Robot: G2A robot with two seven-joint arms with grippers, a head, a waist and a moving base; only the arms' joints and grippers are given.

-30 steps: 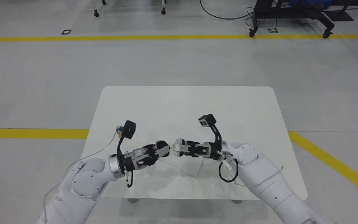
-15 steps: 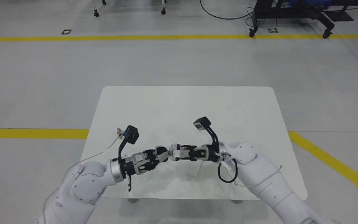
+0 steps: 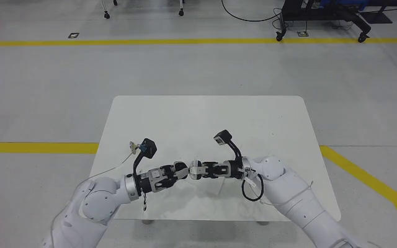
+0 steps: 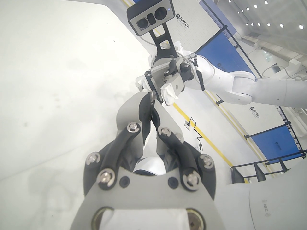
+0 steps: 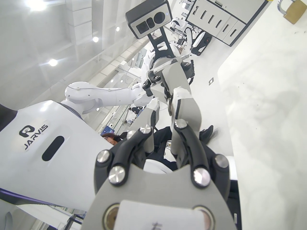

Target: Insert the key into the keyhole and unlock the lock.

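Note:
Above the front middle of the white table (image 3: 248, 118) my two grippers meet tip to tip. The left gripper (image 3: 182, 168) is shut on a small metal key (image 4: 151, 96), pinched at its fingertips (image 4: 146, 104). Facing it, my right gripper (image 3: 196, 168) stands open, its white-taped fingers (image 4: 168, 93) apart on either side of the key (image 5: 169, 105). The lock, a brass padlock (image 5: 291, 9) with a silver shackle, lies flat on the table near an edge, well away from both grippers.
The table stands on a pale floor with yellow lines. Bare tabletop lies behind the arms (image 3: 205, 118). A table corner (image 5: 219, 71) shows past the left arm in the right wrist view.
Both grippers have come down slightly toward the table. Both wrists have turned a little.

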